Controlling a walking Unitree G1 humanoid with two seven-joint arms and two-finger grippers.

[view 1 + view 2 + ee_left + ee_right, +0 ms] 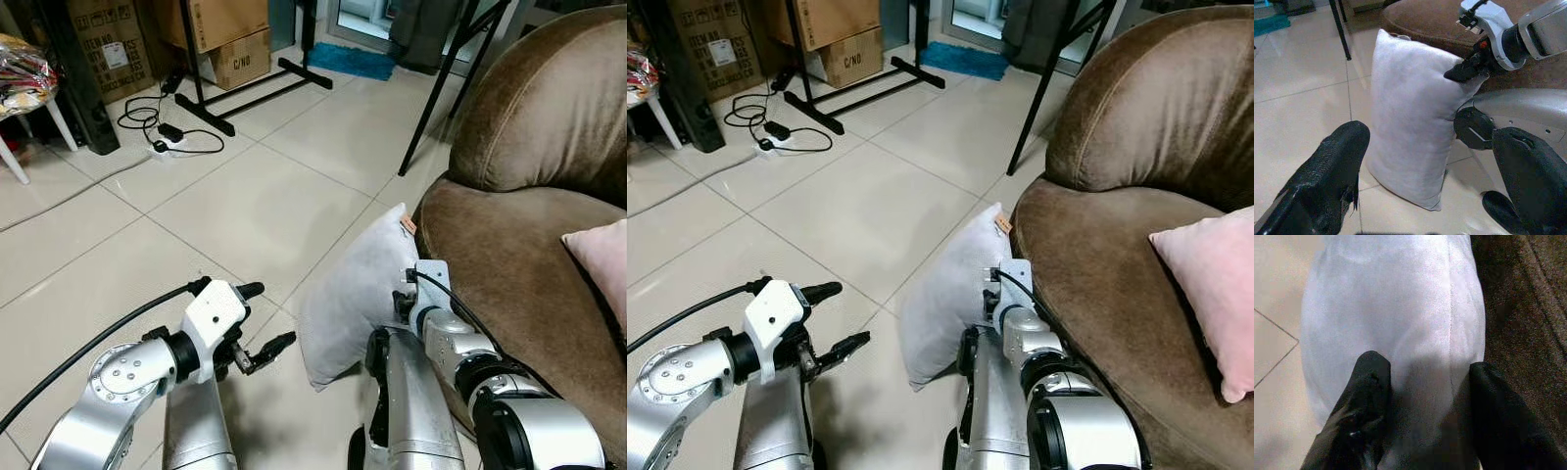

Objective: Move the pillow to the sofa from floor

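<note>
**Pillow pinched at its edge, lift onto the sofa to come**

Pillow (355, 299) standing on end on the floor (225, 206), leaning on the sofa (509, 235) front, its near edge clamped between the right gripper (1422, 387) fingers. Best lifted straight up first, clear of the seat lip just beside that gripper, then swung over the cushion. Left gripper (257, 323) spread wide, empty, close by the pillow's open face, ready to steady it. Pale grey, soft, plump, small tag at the top corner.
</note>
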